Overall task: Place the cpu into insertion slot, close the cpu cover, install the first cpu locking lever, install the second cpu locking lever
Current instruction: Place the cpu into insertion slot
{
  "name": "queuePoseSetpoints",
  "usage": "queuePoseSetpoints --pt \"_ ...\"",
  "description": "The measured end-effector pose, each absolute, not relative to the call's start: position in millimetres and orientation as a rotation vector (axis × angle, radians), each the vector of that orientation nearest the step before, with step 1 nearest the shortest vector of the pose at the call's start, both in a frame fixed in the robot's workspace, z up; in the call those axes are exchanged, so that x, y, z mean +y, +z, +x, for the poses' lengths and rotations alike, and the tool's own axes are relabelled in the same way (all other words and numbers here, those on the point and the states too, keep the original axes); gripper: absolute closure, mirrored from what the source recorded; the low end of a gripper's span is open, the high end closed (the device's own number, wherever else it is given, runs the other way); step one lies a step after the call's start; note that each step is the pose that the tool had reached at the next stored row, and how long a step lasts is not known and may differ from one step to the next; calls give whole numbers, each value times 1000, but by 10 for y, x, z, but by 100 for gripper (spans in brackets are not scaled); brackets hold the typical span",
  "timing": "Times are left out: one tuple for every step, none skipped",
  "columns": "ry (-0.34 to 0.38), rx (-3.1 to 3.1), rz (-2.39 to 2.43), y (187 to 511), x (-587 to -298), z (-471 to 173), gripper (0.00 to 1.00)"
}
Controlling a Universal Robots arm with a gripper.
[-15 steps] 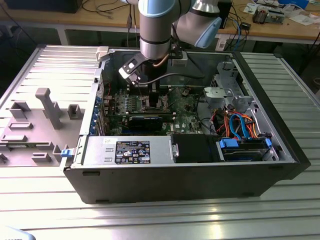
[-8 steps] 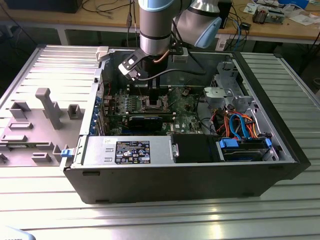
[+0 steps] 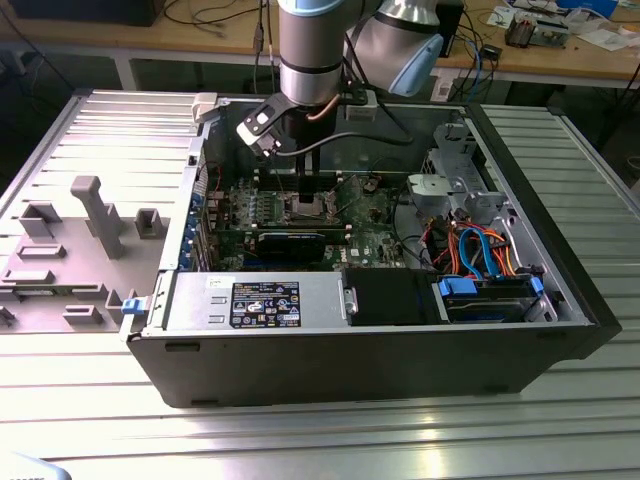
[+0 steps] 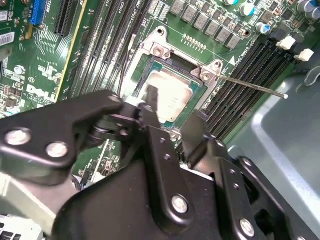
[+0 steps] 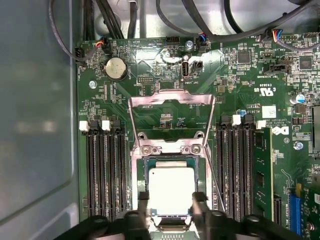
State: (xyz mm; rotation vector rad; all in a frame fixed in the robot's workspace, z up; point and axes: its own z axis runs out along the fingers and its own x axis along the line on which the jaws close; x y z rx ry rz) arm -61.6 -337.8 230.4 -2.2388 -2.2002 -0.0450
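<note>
Tool [image 5: 171, 199] is above the cpu [image 5: 171, 185] with its fingers apart. The cpu sits in the insertion slot [image 5: 172, 160] on the green board [image 5: 240, 85], just above the middle of the exterior view. The cpu cover [image 5: 171, 95] stands open beside it.

I am looking across a ribbed aluminium tabletop [image 3: 400, 440]; a cluttered wooden workbench [image 3: 600, 62] is standing beyond its far edge.
</note>
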Motion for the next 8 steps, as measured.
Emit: queuePoseSetpoints --pt "-45 -2200 -2239 2310 -3378 -616 65" --pt "-45 -2200 -2239 2316 -3378 -616 71" --pt "-45 -2200 -2239 2322 -3378 -616 71" --pt "-45 -2200 -2239 2328 -3377 -616 77" --pt "-45 -2200 -2239 2334 -3378 -616 77" --pt "-45 -2200 -2239 2344 -3377 -616 83" --pt "-45 -2200 -2239 2350 -3378 -616 89" --pt "-45 -2200 -2239 2356 -3377 -616 89"
